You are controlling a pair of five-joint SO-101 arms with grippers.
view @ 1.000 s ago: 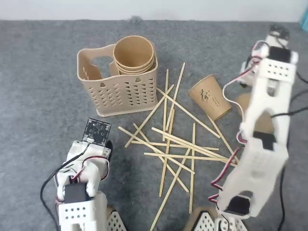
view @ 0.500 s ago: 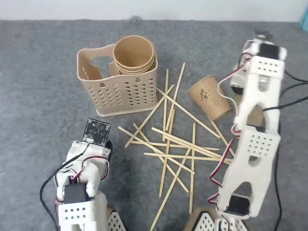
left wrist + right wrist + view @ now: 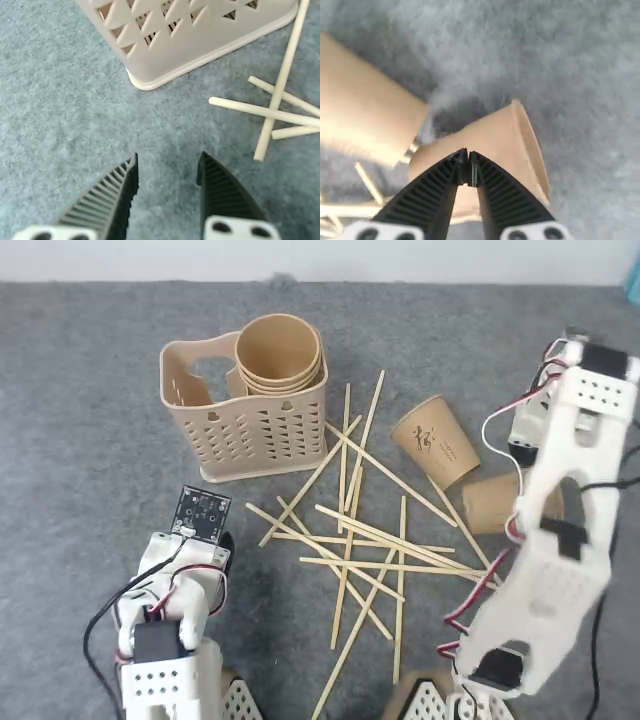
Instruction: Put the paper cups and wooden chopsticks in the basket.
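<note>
My right jaws are clenched empty over a paper cup lying on its side beside a second cup. My left jaws hang released near the basket, which holds stacked cups. Chopsticks lie scattered on the worktop.

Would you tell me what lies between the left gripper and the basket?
In the left wrist view, just bare carpet separates the left gripper from the basket; chopsticks lie aside.

High view overlooks table — wrist views close, downward; left shares basket.
</note>
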